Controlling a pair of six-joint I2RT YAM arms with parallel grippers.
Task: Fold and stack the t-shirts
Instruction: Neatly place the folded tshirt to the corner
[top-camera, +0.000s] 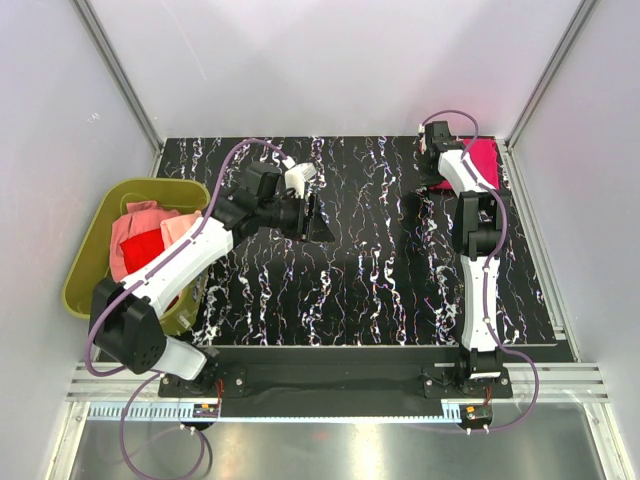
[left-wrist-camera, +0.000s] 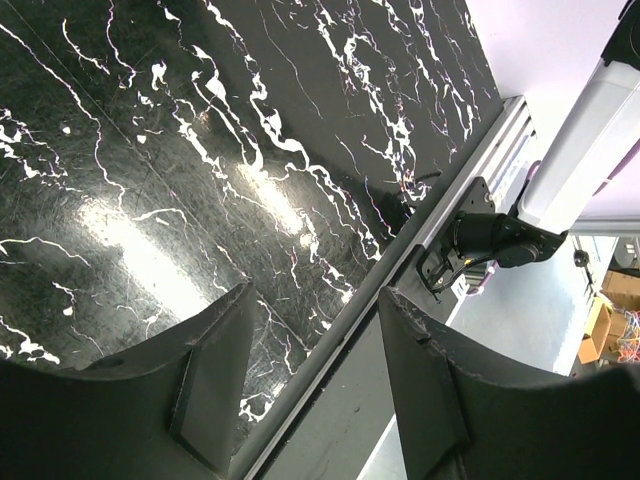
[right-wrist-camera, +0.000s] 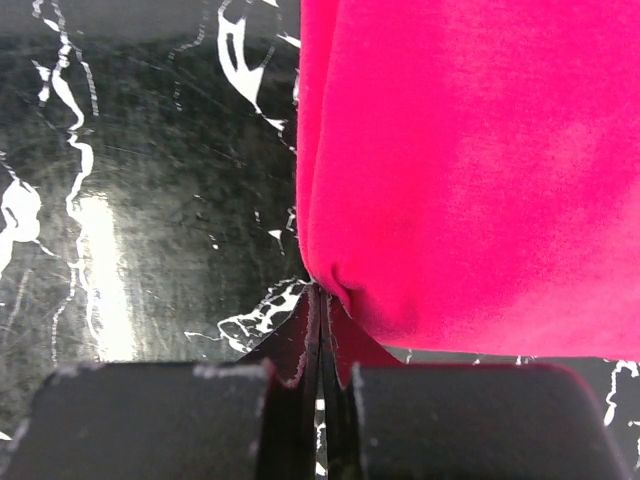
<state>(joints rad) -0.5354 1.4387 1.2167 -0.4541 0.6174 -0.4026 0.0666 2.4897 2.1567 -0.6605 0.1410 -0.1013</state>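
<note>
A bright magenta-pink t-shirt lies folded at the table's far right corner and fills the upper right of the right wrist view. My right gripper is shut, its tips touching the shirt's puckered near corner, and no cloth shows between the fingers. My left gripper hangs open and empty over the far left-middle of the table. In its own view the left gripper frames only the bare table edge. A red t-shirt and pale salmon-pink t-shirts lie bunched in the tub.
The olive-green tub stands on the table's left end, beside the left arm. The black marbled table has metal rails along its near edge and white enclosure walls on three sides.
</note>
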